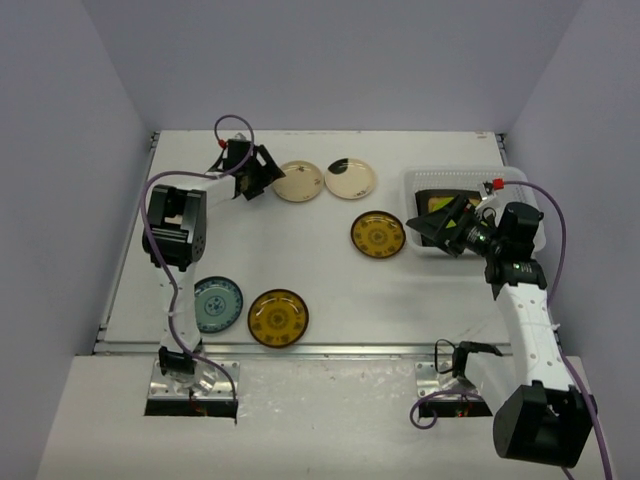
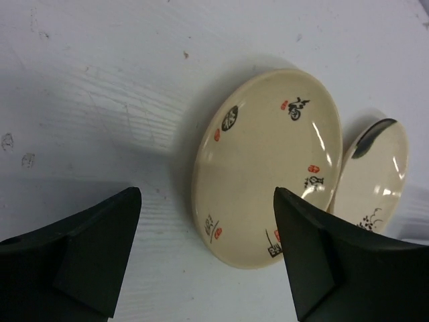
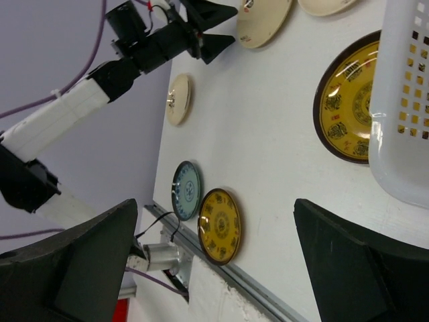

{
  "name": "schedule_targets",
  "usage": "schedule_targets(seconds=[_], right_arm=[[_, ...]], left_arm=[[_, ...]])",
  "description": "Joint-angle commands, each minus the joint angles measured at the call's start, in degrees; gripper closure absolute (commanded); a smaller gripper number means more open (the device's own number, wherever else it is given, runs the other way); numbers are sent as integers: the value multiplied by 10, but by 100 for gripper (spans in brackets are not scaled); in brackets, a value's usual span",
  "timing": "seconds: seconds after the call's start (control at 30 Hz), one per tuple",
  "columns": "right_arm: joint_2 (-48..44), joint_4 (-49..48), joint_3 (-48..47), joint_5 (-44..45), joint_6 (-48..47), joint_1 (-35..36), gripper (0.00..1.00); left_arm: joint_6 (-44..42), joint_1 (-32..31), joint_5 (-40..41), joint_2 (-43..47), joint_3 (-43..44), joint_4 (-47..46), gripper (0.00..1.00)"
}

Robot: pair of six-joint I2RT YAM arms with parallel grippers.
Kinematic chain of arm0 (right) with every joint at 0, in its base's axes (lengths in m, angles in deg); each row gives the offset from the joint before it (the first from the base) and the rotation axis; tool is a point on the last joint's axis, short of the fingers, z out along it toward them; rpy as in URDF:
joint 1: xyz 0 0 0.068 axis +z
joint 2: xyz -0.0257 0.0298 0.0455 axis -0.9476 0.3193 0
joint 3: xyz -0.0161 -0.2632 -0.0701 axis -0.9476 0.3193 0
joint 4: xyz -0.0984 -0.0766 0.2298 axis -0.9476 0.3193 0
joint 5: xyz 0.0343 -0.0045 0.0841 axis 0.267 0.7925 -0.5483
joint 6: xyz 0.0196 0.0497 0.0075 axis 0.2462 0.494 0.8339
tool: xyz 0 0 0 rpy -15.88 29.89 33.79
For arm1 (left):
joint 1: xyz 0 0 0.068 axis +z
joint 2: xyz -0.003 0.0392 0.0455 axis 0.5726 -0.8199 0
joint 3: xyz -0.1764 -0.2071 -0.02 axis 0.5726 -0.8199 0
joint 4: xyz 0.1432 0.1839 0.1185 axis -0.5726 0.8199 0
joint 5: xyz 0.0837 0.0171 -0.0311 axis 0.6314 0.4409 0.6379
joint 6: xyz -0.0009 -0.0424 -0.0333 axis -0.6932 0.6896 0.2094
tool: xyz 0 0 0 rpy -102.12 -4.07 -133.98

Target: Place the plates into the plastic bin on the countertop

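Two cream plates (image 1: 298,181) (image 1: 350,178) lie side by side at the back of the countertop (image 1: 330,280). My left gripper (image 1: 262,172) hovers open just left of the nearer cream plate (image 2: 268,168). That plate's near edge sits between the fingers, close to the right finger (image 2: 322,255). The plastic bin (image 1: 520,185) stands at the right with a dark square plate (image 1: 432,198) inside. My right gripper (image 1: 435,222) hangs open and empty over the bin's left end. An amber plate (image 1: 378,235) lies beside the bin. A blue plate (image 1: 217,304) and another amber plate (image 1: 278,318) lie near the front edge.
Pale lavender walls close the left, back and right. A metal strip (image 1: 330,350) runs along the front edge. In the right wrist view one more small cream plate (image 3: 178,99) lies near the left wall, under the left arm (image 3: 67,114). Purple cables loop over both arms.
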Motion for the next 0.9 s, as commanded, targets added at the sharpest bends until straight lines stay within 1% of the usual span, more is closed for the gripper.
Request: schedule_targets(seconds=[0.0,0.07,0.2,0.33,0.37,0.4,0.43,0.5,0.57,0.67,0.77,0.8,0.87], right_arm=[[-21,-49,6,-35,-2,5,1],[-26,-64,14,-44,8,4,1],[-29,-65,10,-48,7,5,1],[-32,-70,5,-54,13,5,1],[-32,-72,7,-55,16,5,1],[-32,-72,9,-56,18,5,1],[-32,-72,10,-57,18,5,1],[-30,-91,15,-64,19,6,1],[-24,-104,19,-71,19,7,1],[0,-113,13,-77,18,10,1],[48,-118,-5,-72,12,39,1],[73,-115,-15,-60,0,62,1],[103,-106,-41,-48,-15,89,1]], left_arm=[[-17,0,0,-57,50,36,31],[-36,-1,-4,-91,82,66,49],[-58,-1,-10,-112,98,81,61],[-68,0,0,-114,101,92,78],[-71,-1,4,-113,101,96,84],[-72,-1,11,-105,95,98,95],[-74,-1,15,-94,93,99,100],[-73,-2,39,-37,38,90,100],[-65,-3,61,23,-18,57,100],[-60,-10,65,184,-160,3,100],[-66,-36,47,310,-256,-31,100],[-66,-48,18,339,-280,-57,100],[-65,-68,-11,396,-327,-80,100]])
